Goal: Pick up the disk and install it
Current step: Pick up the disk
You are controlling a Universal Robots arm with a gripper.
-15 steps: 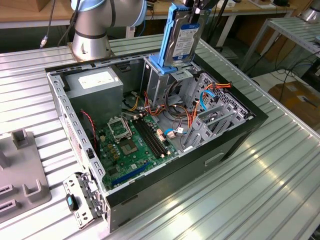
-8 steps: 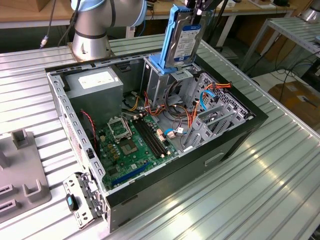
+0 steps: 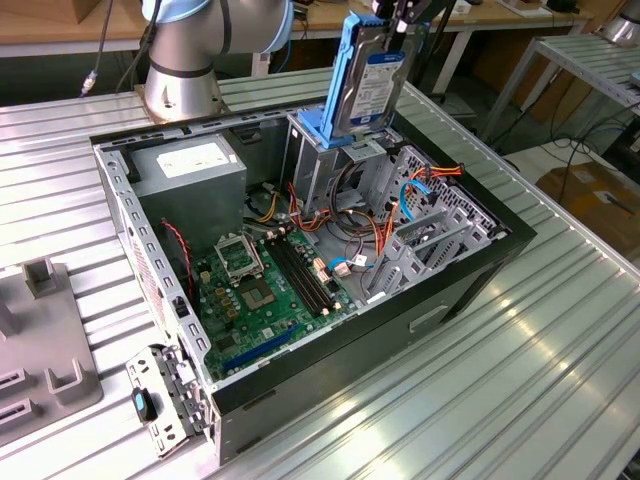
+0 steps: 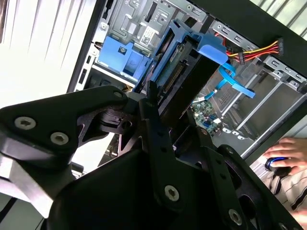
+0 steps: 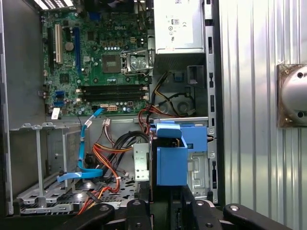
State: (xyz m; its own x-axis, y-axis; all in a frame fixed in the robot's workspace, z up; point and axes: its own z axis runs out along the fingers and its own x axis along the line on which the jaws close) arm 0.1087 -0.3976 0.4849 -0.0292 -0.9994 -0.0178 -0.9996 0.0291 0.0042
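My gripper (image 3: 400, 18) is shut on the disk (image 3: 366, 82), a silver-grey drive in a bright blue carrier rail. I hold it upright by its upper end. Its lower end sits at the top of the tall grey drive cage (image 3: 318, 170), beside the cage's fixed blue bracket (image 3: 308, 132); whether it has entered the cage I cannot tell. In the second wrist view the disk (image 4: 188, 72) runs out from between my black fingers (image 4: 156, 124) toward the cage. In the first wrist view the disk (image 5: 171, 160) shows end-on above the cage, with the gripper (image 5: 168, 207) below it.
The open computer case (image 3: 470, 290) lies on a ribbed metal table (image 3: 520, 400), with motherboard (image 3: 262, 285), power supply (image 3: 190, 165) and orange and blue cables (image 3: 415, 195) inside. The arm's base (image 3: 180, 85) stands behind. A grey fixture (image 3: 40, 340) lies at the exterior view's left. A person's hand (image 4: 290, 148) rests nearby.
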